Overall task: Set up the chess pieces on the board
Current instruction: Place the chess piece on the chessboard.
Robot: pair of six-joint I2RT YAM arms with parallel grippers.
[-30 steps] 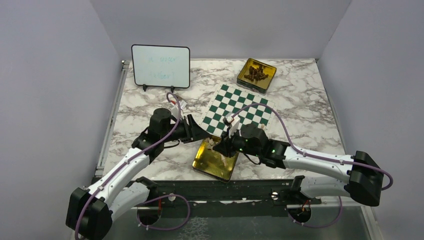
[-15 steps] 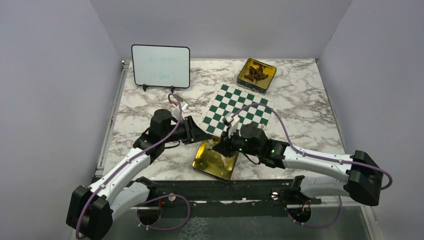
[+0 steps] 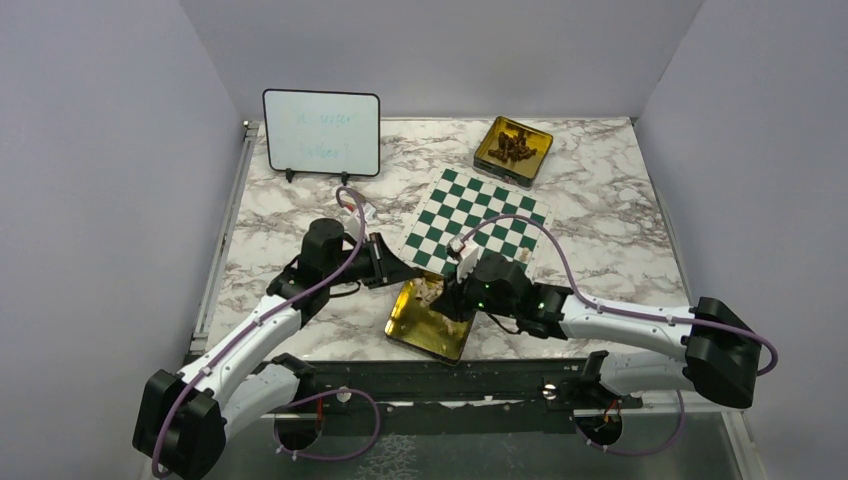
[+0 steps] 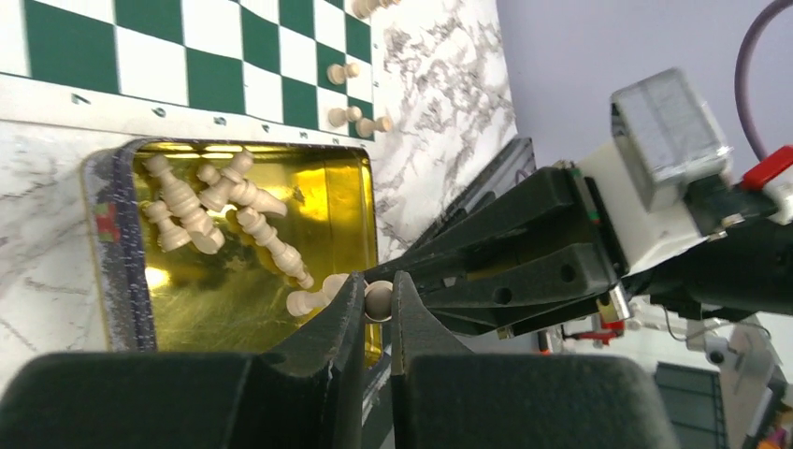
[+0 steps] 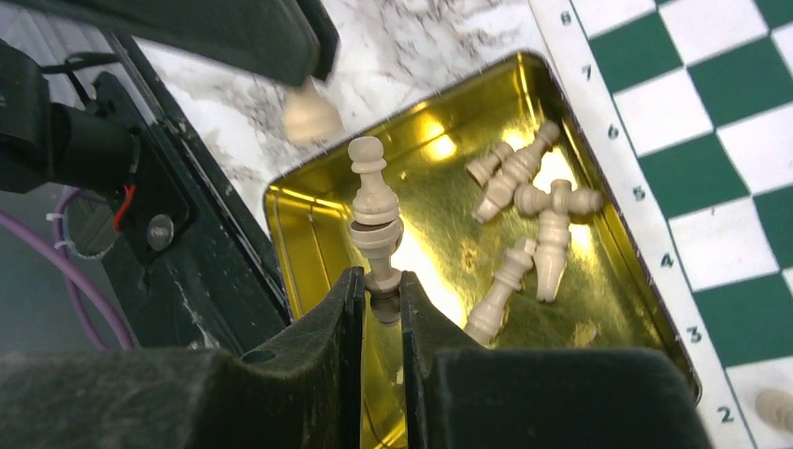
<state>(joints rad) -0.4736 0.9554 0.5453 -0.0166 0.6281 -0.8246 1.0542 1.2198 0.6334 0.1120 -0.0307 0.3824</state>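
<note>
From above, the tin (image 3: 425,335) lies against the near corner of the board (image 3: 480,215). Both grippers meet over it: the left gripper (image 3: 408,272) at its far-left corner, the right gripper (image 3: 447,300) over its middle. What they hold is too small to tell here. A second tin (image 3: 513,150) of dark pieces sits well beyond the tin, past the board.

The left wrist view shows the left gripper (image 4: 378,288) nearly closed, nipping a small piece (image 4: 378,301) just over the tin's (image 4: 234,309) rim. Loose pieces (image 4: 187,210) lie tumbled on the tin floor. A few more (image 4: 353,118) rest along the board's (image 4: 215,75) margin beyond the tin; whether they stand upright I cannot tell.

The right wrist view shows the right gripper (image 5: 374,285) pinched near the head of a small piece (image 5: 374,201) above the tin (image 5: 309,224), its base pointing away from the fingers. Four or five pieces (image 5: 524,201) lie on the tin's board side, and the board (image 5: 720,84) runs alongside.

These pieces look light, hard and smooth, probably turned wood. They should not break, but will likely roll, tip or twist in a loose pinch. The waist or the stem just above the base seems the best hold; a low grip leaves the top free to swing.
</note>
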